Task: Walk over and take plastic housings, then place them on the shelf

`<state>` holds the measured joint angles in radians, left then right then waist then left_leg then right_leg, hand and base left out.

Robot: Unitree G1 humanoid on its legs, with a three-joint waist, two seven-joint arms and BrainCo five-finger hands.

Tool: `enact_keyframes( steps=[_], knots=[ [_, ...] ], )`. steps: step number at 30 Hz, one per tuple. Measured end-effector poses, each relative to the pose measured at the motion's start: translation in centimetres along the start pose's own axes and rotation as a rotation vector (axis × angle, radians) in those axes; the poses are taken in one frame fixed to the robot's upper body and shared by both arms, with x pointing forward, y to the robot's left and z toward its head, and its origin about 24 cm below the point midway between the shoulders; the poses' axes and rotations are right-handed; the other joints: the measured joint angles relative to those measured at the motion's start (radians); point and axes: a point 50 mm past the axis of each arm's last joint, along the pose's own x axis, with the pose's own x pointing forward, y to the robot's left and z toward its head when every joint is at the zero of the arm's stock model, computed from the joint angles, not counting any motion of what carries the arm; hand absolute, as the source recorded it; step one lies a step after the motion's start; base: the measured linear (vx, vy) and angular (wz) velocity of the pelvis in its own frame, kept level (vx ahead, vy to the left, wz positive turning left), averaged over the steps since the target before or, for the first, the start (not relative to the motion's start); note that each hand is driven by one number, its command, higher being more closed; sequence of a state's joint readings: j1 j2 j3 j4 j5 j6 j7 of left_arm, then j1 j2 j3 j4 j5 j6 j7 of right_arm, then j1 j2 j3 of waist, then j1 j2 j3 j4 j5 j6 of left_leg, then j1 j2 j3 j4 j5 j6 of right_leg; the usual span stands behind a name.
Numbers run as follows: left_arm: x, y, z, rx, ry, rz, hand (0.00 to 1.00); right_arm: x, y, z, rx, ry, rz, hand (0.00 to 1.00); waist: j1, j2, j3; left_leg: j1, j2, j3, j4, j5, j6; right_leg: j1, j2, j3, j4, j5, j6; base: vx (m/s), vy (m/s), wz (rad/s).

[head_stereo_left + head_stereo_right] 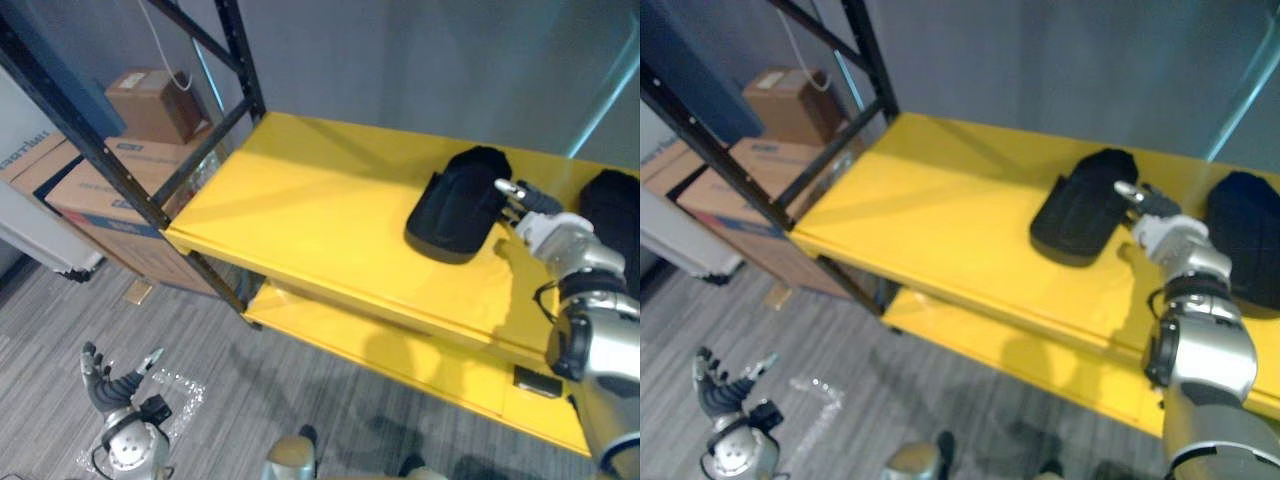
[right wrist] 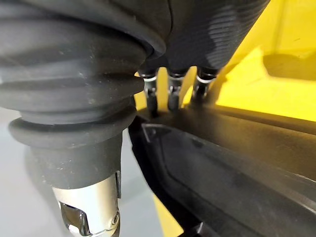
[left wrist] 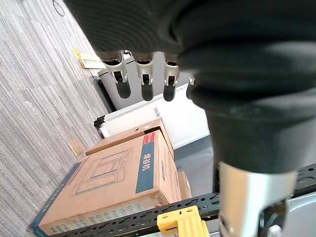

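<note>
A black plastic housing (image 1: pixel 458 205) lies on the yellow top shelf (image 1: pixel 300 210). My right hand (image 1: pixel 545 225) is at its right edge, fingers straight and resting against it. In the right wrist view the fingers (image 2: pixel 172 91) reach over the housing's dark rim (image 2: pixel 237 168) without curling round it. A second black housing (image 1: pixel 615 215) lies on the same shelf, just right of that hand. My left hand (image 1: pixel 115 385) hangs low over the floor at the lower left, fingers spread and holding nothing; its fingertips (image 3: pixel 143 79) point forward.
A lower yellow shelf (image 1: pixel 400 350) juts out beneath the top one. The rack's black upright and braces (image 1: pixel 130 180) stand at the left. Cardboard boxes (image 1: pixel 90 190) are stacked on the grey carpet beyond them, and a smaller box (image 1: pixel 150 100) sits behind.
</note>
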<state>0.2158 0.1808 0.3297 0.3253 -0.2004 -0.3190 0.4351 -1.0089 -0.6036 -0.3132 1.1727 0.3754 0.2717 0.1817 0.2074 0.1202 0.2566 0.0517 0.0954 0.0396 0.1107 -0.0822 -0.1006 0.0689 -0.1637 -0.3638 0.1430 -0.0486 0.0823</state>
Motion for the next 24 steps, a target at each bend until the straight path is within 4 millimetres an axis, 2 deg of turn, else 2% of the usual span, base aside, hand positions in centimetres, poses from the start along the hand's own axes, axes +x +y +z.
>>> enact_keyframes(
  steps=[14,24],
  knots=[
    [-0.4,-0.8,-0.3,-0.004,0.012,-0.031,0.0,0.0,0.0,-0.1,-0.024,-0.011,-0.007,0.0,0.0,-0.001,0.001,-0.003,0.0,-0.002,-0.002,0.005,0.0,0.0,-0.001,-0.008,0.002,0.0,0.0,-0.01,-0.003,0.01],
    [-0.8,-1.0,-0.7,-0.044,0.043,-0.016,0.0,0.2,0.9,0.9,-0.06,-0.032,0.009,0.0,0.0,0.009,0.008,-0.011,-0.001,-0.004,0.0,0.006,0.0,-0.006,-0.003,-0.011,0.004,0.0,0.0,0.0,0.0,0.0]
  ],
)
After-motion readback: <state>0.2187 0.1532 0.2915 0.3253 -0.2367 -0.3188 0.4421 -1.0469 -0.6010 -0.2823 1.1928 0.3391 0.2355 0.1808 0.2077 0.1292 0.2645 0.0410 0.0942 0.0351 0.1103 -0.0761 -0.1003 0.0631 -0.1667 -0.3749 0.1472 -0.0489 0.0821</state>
